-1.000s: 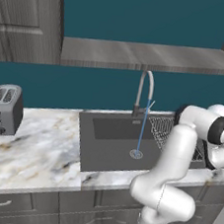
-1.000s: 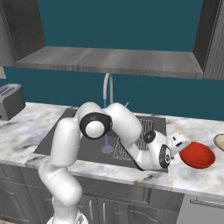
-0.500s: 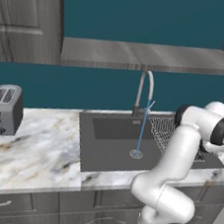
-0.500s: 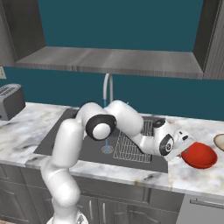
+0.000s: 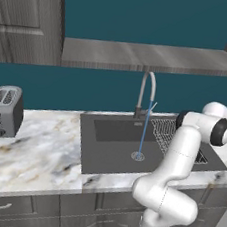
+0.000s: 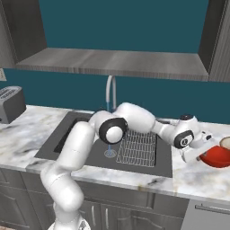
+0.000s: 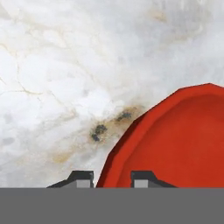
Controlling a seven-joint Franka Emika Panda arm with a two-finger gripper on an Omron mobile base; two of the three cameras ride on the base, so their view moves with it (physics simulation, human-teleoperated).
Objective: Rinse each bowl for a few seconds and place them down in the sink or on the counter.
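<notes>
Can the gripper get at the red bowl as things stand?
Likely yes: the gripper is already at the red bowl, one fingertip on each side of its rim, with nothing in between.

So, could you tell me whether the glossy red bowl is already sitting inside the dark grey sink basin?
No, the glossy red bowl rests on the white marble counter, right of the dark grey sink basin.

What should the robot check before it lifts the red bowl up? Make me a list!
1. Gripper straddles the red bowl's rim: ok, one finger on each side.
2. Grip tight enough to lift: cannot tell.
3. Water running from the faucet into the sink: ok.
4. Tan bowl clear of the red one: not ok, it sits right beside it.
5. Red bowl resting on the counter: ok.
</notes>
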